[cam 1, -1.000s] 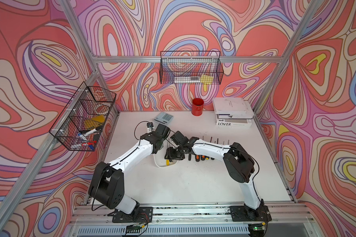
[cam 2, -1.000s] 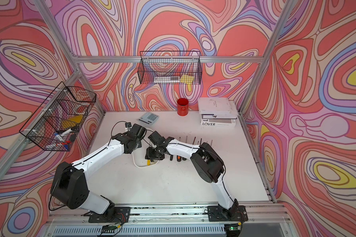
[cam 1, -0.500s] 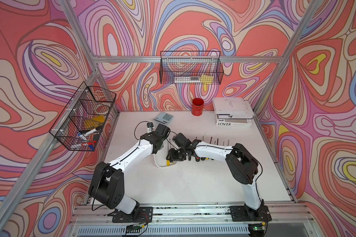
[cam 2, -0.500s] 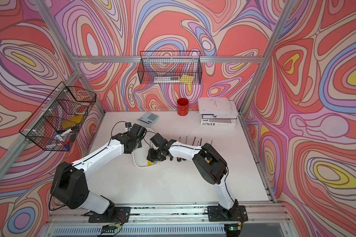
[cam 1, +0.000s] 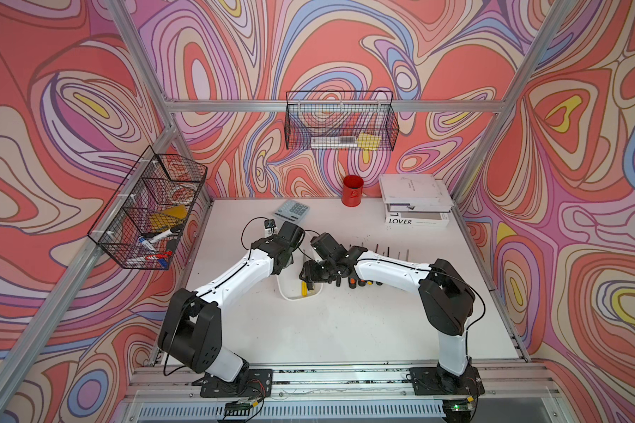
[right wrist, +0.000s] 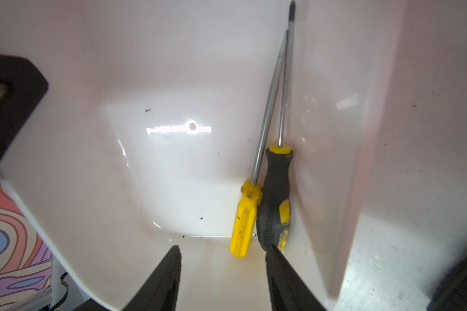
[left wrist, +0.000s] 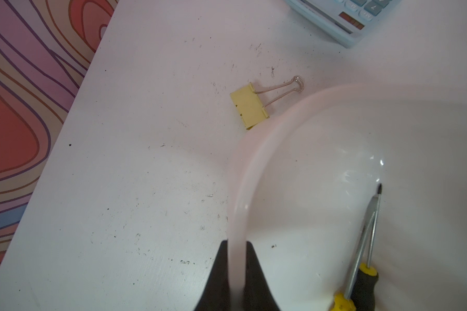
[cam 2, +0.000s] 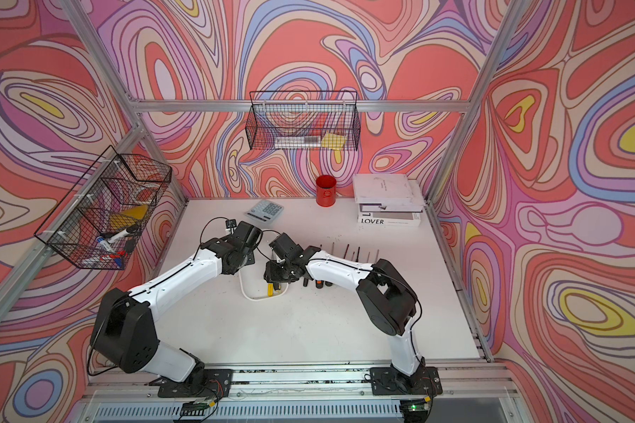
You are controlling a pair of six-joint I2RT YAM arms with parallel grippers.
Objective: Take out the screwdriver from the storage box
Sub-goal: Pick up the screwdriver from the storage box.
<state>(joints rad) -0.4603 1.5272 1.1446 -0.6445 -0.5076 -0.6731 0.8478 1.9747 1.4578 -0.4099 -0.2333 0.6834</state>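
The white storage box [cam 1: 285,292] [cam 2: 247,293] sits mid-table. My left gripper [left wrist: 236,243] is shut on the storage box's rim [left wrist: 254,134]. Two screwdrivers lie side by side against one wall inside it: a yellow-handled screwdriver [right wrist: 244,215] [left wrist: 340,304] and a black-and-yellow-handled screwdriver [right wrist: 275,188] [left wrist: 364,285]. The yellow handle [cam 1: 304,288] [cam 2: 270,289] shows in both top views. My right gripper [right wrist: 223,249] [cam 1: 310,273] hangs open inside the box, just behind the handle ends. One of its fingertips [right wrist: 271,250] is near the black handle's butt. Nothing is between its fingers.
A row of other screwdrivers [cam 1: 360,282] lies on the table right of the box, partly under my right arm. A yellow binder clip [left wrist: 250,106] lies just outside the rim. Calculator [cam 1: 292,210], red cup [cam 1: 352,190] and books [cam 1: 415,205] stand at the back; wire baskets [cam 1: 340,124] [cam 1: 151,208] hang on the walls.
My right gripper has shifted slightly over the box and sits a little higher. The left arm and the box have not moved.
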